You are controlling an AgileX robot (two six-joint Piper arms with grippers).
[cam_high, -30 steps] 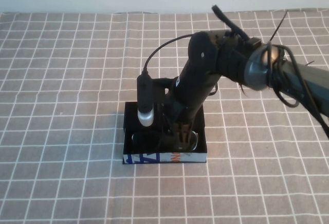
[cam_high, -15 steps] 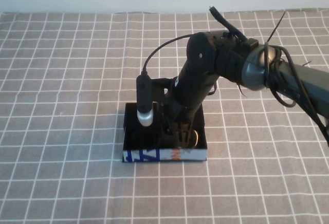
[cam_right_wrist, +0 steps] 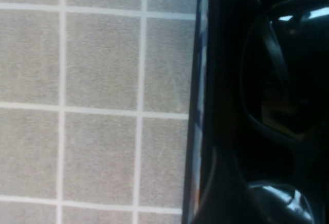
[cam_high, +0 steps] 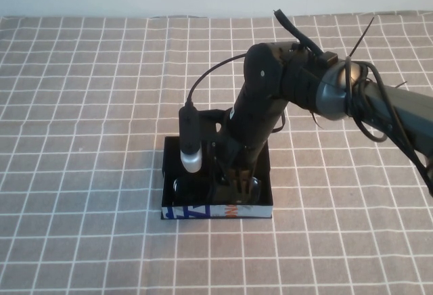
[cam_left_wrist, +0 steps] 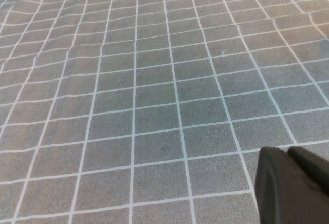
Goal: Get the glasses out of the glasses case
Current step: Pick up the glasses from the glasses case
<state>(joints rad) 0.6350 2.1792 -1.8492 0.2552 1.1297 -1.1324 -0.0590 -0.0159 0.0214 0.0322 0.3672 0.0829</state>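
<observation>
The glasses (cam_high: 223, 188) are lying inside the glasses case (cam_high: 216, 209) on the checked cloth (cam_high: 81, 105), so the removal is pending, while the right gripper (cam_high: 233, 181) is reaching into the case, its grip unclear, and the left gripper (cam_left_wrist: 294, 187), closed and empty, is hanging over bare cloth.

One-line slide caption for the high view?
Right end effector reaches into the case over the glasses on a checked cloth; left end effector out of view.

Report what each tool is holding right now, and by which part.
Cannot be told for the right tool, down inside the glasses case over the glasses. The left tool hangs over bare tablecloth, holding nothing.
</observation>
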